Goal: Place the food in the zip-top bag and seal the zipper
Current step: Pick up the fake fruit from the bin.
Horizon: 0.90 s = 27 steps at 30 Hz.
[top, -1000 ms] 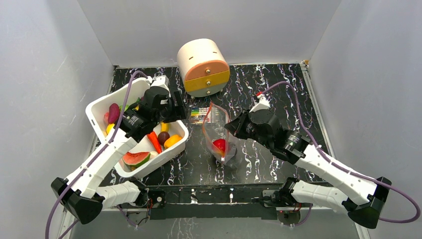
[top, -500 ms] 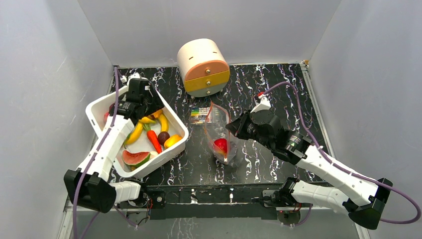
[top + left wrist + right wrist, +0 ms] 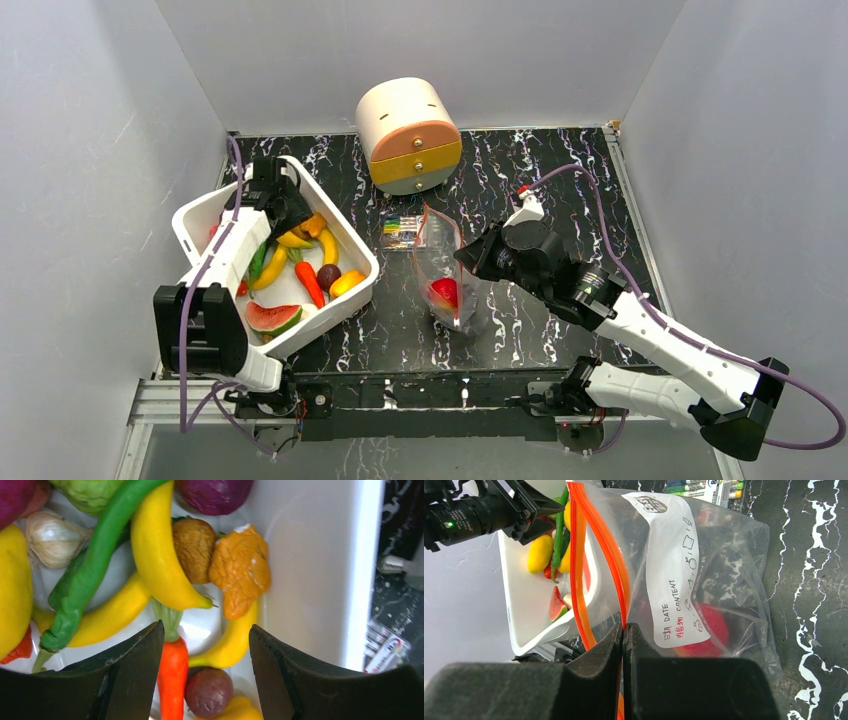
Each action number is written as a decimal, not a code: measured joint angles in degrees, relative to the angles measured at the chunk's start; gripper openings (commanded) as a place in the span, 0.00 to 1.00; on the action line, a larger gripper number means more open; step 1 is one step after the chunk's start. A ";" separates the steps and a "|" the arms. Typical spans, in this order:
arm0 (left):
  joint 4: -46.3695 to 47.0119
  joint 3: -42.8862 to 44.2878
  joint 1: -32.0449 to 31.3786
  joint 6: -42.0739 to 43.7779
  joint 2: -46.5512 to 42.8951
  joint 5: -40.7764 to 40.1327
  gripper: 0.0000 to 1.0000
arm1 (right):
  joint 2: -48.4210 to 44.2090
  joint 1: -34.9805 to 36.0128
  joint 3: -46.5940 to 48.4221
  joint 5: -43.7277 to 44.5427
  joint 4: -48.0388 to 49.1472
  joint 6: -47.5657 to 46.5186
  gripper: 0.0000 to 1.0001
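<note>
The food lies in a white bin [image 3: 200, 215]: yellow bananas [image 3: 160, 555], an orange carrot [image 3: 172, 675], a purple round piece [image 3: 209, 690], a long green pod [image 3: 85, 575] and a watermelon slice [image 3: 272, 318]. My left gripper [image 3: 206, 626] hangs open just above the pile, over the carrot top and a banana, gripping nothing; from above it [image 3: 288, 213] sits at the bin's far side. The clear zip-top bag [image 3: 440, 260] stands mid-table with a red piece [image 3: 709, 630] inside. My right gripper [image 3: 623, 626] is shut on the bag's orange zipper [image 3: 599, 530], and the mouth gapes open.
A round cream drawer unit [image 3: 408, 135] with orange and yellow drawers stands at the back centre. A flat pack of coloured pens [image 3: 400, 230] lies just behind the bag. Grey walls close in both sides and the back.
My left arm has swung from the bin's right side toward its far-left part and dropped closer to the food, its jaws narrowing a little. The right arm and bag have stayed put.
</note>
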 measured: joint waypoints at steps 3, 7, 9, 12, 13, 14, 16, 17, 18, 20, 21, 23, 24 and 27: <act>1.16 -0.66 2.21 0.57 1.42 -0.15 0.60 | 0.02 0.00 0.00 0.00 -0.13 -0.04 0.00; 2.71 -1.53 5.57 0.96 2.93 0.48 0.58 | 0.09 0.00 0.00 -0.04 -0.11 -0.07 0.00; 3.76 -1.86 7.23 1.09 3.82 1.44 0.57 | 0.22 0.00 0.00 -0.04 -0.11 -0.15 0.00; 4.81 -1.92 9.31 1.09 5.22 3.10 0.55 | 0.57 0.00 0.00 -0.04 -0.13 -0.37 0.00; 5.33 -1.92 10.01 1.09 5.88 3.69 0.55 | 0.66 0.00 0.00 -0.04 -0.15 -0.46 0.00; 5.75 -1.92 10.64 1.14 6.51 4.28 0.55 | 0.66 0.00 0.00 -0.07 -0.15 -0.48 0.00; 6.14 -1.92 11.69 1.20 7.87 5.57 0.54 | 0.66 0.02 0.00 -0.09 -0.11 -0.50 0.00; 6.29 -1.92 12.02 1.25 8.28 6.12 0.54 | 0.70 0.00 0.00 -0.11 -0.11 -0.50 0.00; 6.45 -1.92 12.41 1.27 8.87 6.80 0.54 | 0.81 0.02 0.00 -0.15 -0.09 -0.50 0.00; 6.75 -1.95 12.87 1.27 9.46 7.74 0.55 | 1.18 0.00 0.04 -0.39 -0.09 -0.50 0.00; 6.93 -1.95 13.05 1.27 9.73 8.31 0.55 | 1.42 0.02 0.07 -0.52 -0.09 -0.52 0.00; 7.19 -1.95 13.20 1.31 10.19 9.42 0.55 | 1.90 0.00 0.09 -0.68 -0.11 -0.63 0.00; 7.28 -1.95 13.27 1.33 10.43 9.92 0.55 | 2.05 0.00 0.11 -0.74 -0.09 -0.70 0.00; 7.23 -1.95 13.40 1.49 11.26 11.13 0.55 | 2.10 0.00 0.13 -0.76 -0.09 -0.94 0.00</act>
